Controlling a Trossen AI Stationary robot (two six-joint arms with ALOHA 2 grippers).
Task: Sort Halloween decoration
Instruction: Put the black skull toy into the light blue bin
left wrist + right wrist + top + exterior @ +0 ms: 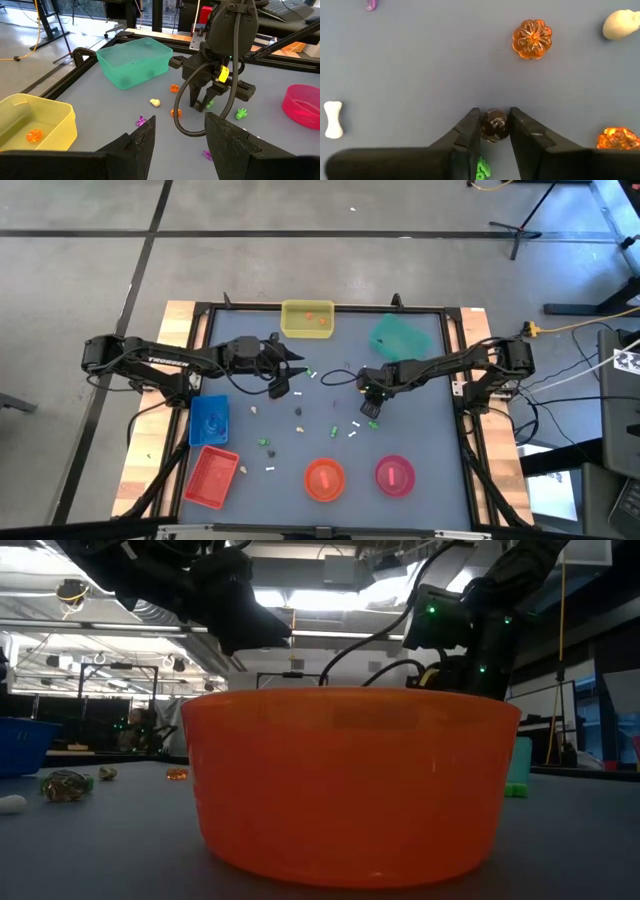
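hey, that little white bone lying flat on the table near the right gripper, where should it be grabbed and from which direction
Grip the white bone across its narrow middle shaft, coming straight down from above. It lies flat on the table with nothing touching it, and the knobbed ends would help stop it slipping out lengthwise. The right gripper is already shut on a dark trinket, so that needs dropping first.

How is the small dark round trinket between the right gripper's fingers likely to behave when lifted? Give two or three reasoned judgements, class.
The dark trinket looks glossy and rounded, so it may slip or squirt out of the right gripper. It is far smaller than the fingers, so it is probably very light. Its ball-like shape suggests it would roll across the table if dropped.
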